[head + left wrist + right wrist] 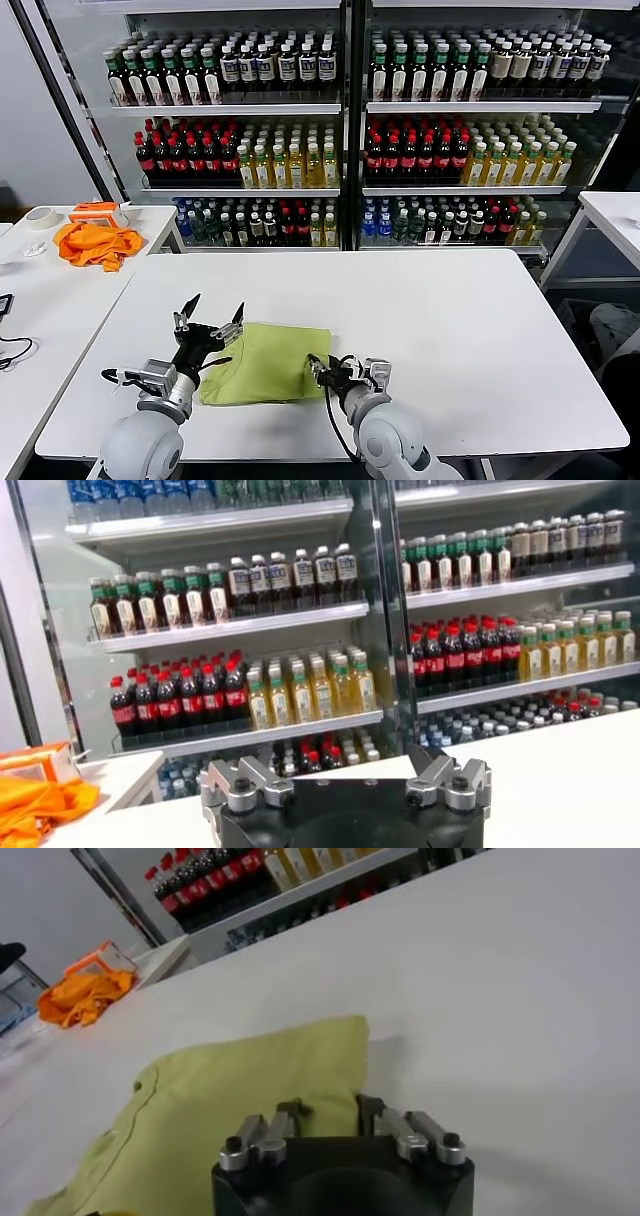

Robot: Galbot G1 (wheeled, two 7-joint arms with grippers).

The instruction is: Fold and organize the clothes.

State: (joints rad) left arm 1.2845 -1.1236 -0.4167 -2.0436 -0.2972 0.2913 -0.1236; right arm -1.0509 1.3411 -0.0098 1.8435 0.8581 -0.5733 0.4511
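A soft lime T-shirt (265, 362) lies folded into a flat, almost square shape on the smooth white table (450, 320), close to the table edge nearest the robot. The cloth looks like plain cotton with a few small wrinkles. In the right wrist view a curved seam line runs across the shirt (240, 1098).

The left gripper (209, 318) is up in the air at the shirt's left edge. Its two dark, pointy fingers are spread wide apart and hold nothing. In the left wrist view only its grey metal knuckles show, so the left gripper (345, 780) looks out at the drink shelves.

The right gripper (322, 368) is low, at the shirt's right edge. Its thin dark fingers are spread a little, with the shirt's edge right at their tips (330, 1110). You cannot tell if they touch the cloth.

Well away from the shirt, on a second white table (40, 290) to its left, sits a crumpled bright orange cloth heap (95, 243). A roll of tape (40, 217) lies near that heap. Behind the shirt's table stand glass-door coolers (345, 120) full of bottles in rows.
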